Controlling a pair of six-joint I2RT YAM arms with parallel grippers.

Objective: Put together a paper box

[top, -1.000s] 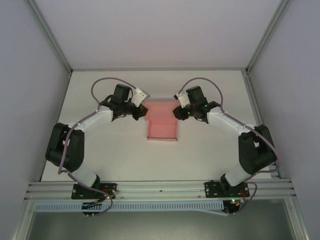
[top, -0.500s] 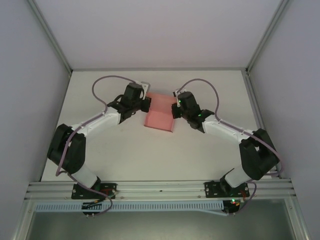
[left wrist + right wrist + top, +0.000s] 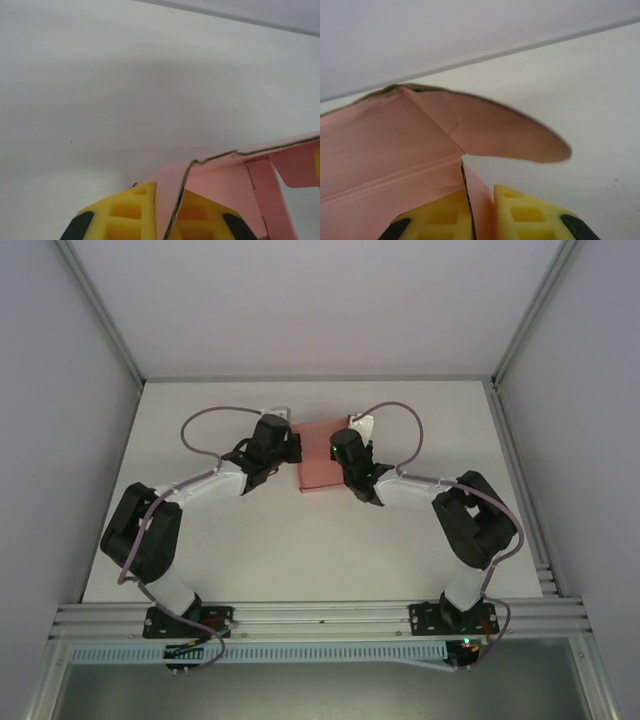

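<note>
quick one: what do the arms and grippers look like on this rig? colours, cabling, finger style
The left arm and right arm match: black joint housings with white links between. A purple-grey cable runs exposed in a loop along each arm to the wrist. The left gripper and right gripper have yellow fingers moulded with square pockets and black patches at the outer edges.

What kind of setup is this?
Likely a lab robot workcell: a white table enclosed by plain walls, two arms bolted to an aluminium rail, left gripper and right gripper both pinching a pink paper box.
</note>
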